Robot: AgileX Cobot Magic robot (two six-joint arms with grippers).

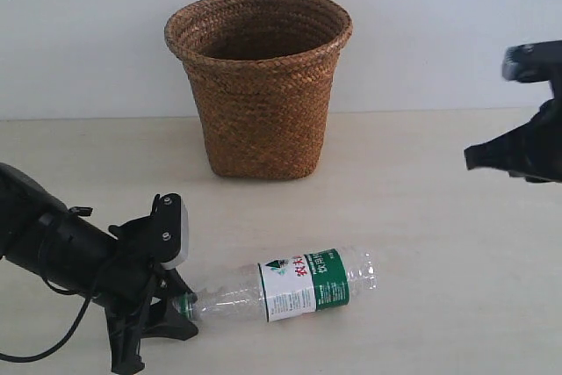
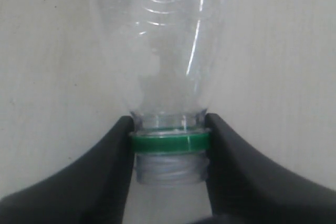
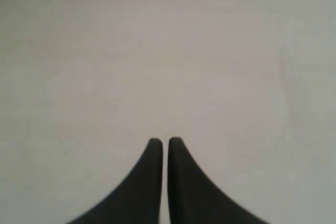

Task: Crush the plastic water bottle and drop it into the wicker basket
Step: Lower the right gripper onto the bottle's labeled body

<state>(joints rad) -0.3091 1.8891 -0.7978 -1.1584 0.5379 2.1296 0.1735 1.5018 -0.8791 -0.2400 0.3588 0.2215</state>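
The plastic water bottle (image 1: pixel 307 285) lies on its side on the table, front centre, with its green-and-white label facing up. Its neck points left, and the left wrist view shows the bottle (image 2: pixel 163 51) with a green ring and bare threads, no cap on. My left gripper (image 1: pixel 182 307) (image 2: pixel 169 139) is shut on that neck, one finger on each side of the ring. The wicker basket (image 1: pixel 259 85) stands upright behind the bottle, near the wall. My right gripper (image 1: pixel 474 158) (image 3: pixel 165 141) hangs above the table at the right edge, shut and holding nothing.
A pale tabletop (image 1: pixel 439 243) runs to a white wall (image 1: pixel 88 32) at the back. The left arm (image 1: pixel 53 243) and its cable lie low over the front left corner. The right wrist view shows only a bare surface.
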